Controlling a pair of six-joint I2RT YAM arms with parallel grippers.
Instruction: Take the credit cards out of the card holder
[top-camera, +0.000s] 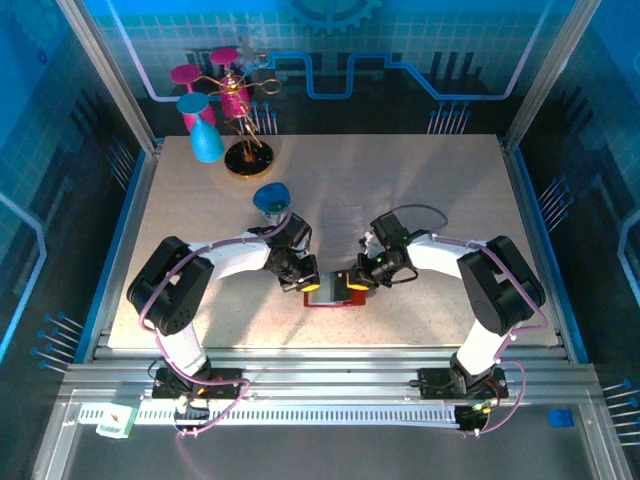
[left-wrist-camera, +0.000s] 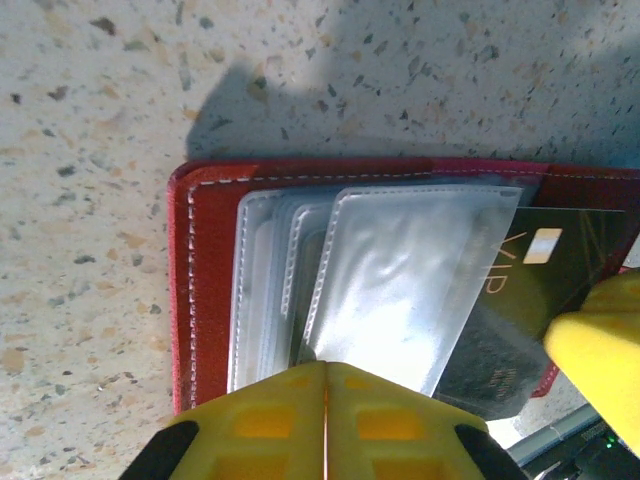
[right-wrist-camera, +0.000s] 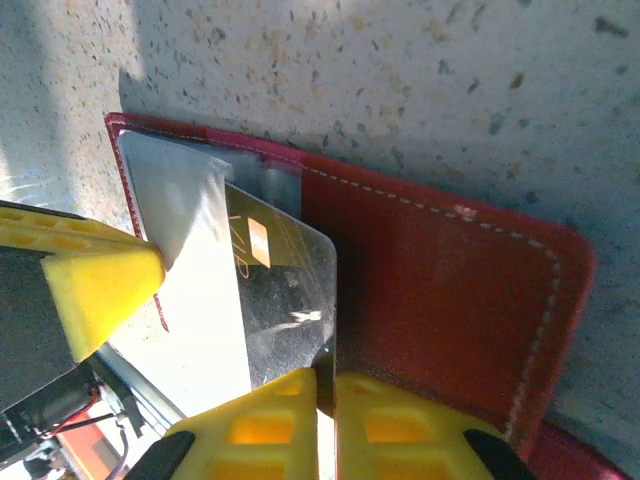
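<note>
The red card holder (top-camera: 326, 303) lies open near the table's front edge, between both grippers. Its clear inner sleeves (left-wrist-camera: 400, 270) fan out over the red cover (left-wrist-camera: 210, 290). My left gripper (left-wrist-camera: 325, 368) is shut, with the lower edge of a clear sleeve pinched at its tips. A dark credit card (right-wrist-camera: 285, 290) marked VIP sticks partway out of a sleeve. My right gripper (right-wrist-camera: 326, 378) is shut on that card's edge, over the red cover (right-wrist-camera: 440, 290). Seen from above, the left gripper (top-camera: 312, 285) and right gripper (top-camera: 354, 284) face each other closely.
A wire stand with pink and blue cups (top-camera: 235, 110) occupies the back left. A blue cup (top-camera: 271, 198) sits just behind the left arm. A clear plastic tray (top-camera: 345, 218) lies mid-table behind the grippers. The table's front edge is just below the holder.
</note>
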